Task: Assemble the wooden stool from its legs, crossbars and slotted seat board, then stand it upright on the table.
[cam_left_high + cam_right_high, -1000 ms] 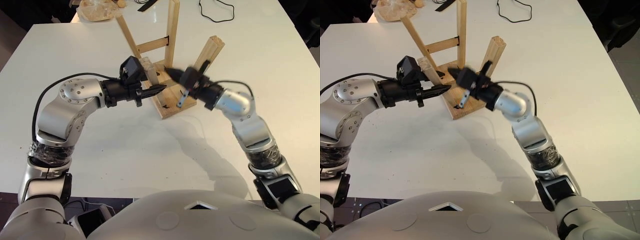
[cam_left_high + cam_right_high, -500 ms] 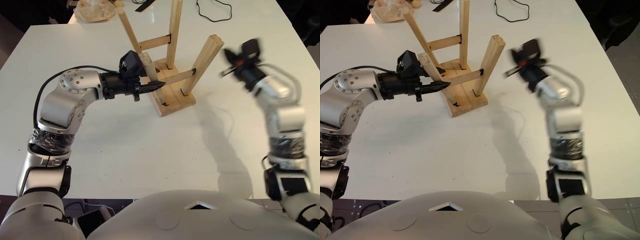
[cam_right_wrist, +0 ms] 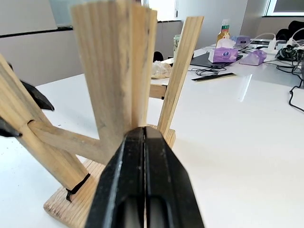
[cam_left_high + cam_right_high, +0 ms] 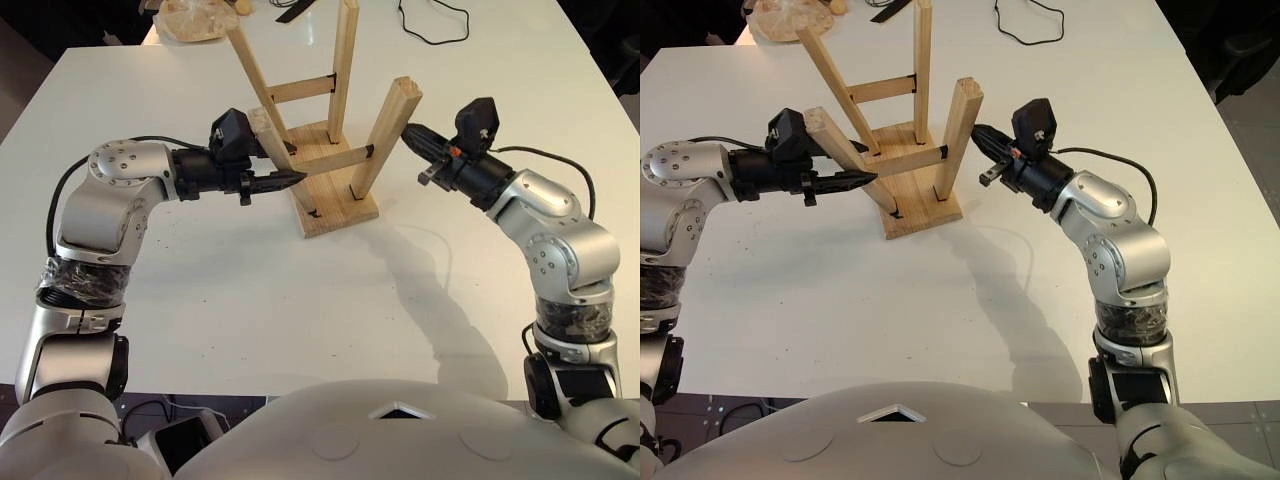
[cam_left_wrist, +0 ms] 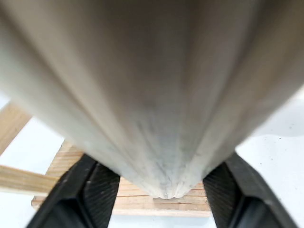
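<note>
Frankly, with our left gripper (image 4: 291,178) pinching a leg (image 4: 272,146) and right gripper (image 4: 411,132) pressed together, a nudge could topple the stool (image 4: 341,204).

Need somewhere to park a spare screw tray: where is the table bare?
Widest bare patch: the table between the seat board and the near edge, flanked by both arms. Bare too beyond the right gripper toward the right edge. Crowded around the stool, where the left gripper grips a leg, and at the far edge by the bag and cable.

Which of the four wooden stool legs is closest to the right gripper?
The near-right pale wooden leg, tilted toward the right gripper, whose shut tips are beside its upper end.
</note>
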### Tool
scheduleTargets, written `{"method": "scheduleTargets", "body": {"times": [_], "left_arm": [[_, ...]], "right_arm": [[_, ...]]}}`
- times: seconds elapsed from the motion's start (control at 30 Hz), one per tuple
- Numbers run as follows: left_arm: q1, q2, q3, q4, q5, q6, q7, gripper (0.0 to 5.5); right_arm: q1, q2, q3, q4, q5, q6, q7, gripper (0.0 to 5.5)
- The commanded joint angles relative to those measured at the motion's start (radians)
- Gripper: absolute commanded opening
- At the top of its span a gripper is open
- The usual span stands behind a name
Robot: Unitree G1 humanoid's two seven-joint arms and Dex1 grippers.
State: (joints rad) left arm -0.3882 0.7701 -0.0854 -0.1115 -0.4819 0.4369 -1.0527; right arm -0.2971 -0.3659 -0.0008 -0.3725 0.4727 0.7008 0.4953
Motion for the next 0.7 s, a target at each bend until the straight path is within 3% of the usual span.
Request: {"method": "scheduleTargets", "body": {"times": [0.03, 0.27, 0.37, 0.47, 0.5, 0.6, 0.7], "left_arm": [[0.057, 0.052, 0.072, -0.097, 0.028, 0.011, 0.044, 3.04], [0.198, 0.165, 0.251, -0.255, 0.003, 0.072, 0.048, 3.04], [0.348, 0.121, 0.405, -0.345, -0.005, 0.167, 0.170, 3.04], [0.450, -0.057, 0.492, -0.396, 0.036, 0.245, 0.441, 2.84], [0.446, -0.195, 0.489, -0.432, 0.054, 0.235, 0.597, 2.72], [0.407, -0.598, 0.353, -0.582, 0.095, 0.246, 1.005, 2.20], [0.406, -0.800, 0.193, -0.638, 0.182, 0.204, 1.191, 1.77]], "right_arm": [[0.013, -0.008, -0.019, 0.001, 0.018, -0.014, 0.018, 0.00], [0.077, -0.053, -0.065, 0.064, -0.026, -0.088, 0.041, 0.00], [0.095, -0.022, -0.127, 0.074, -0.083, -0.146, -0.073, 0.00], [0.138, 0.059, -0.161, -0.003, -0.113, -0.149, -0.218, 0.00], [0.154, 0.085, -0.132, -0.057, -0.134, -0.133, -0.265, 0.00], [0.138, 0.201, -0.030, -0.188, -0.176, -0.087, -0.403, 0.00], [0.085, 0.279, 0.036, -0.192, -0.238, -0.078, -0.503, 0.00]]}}
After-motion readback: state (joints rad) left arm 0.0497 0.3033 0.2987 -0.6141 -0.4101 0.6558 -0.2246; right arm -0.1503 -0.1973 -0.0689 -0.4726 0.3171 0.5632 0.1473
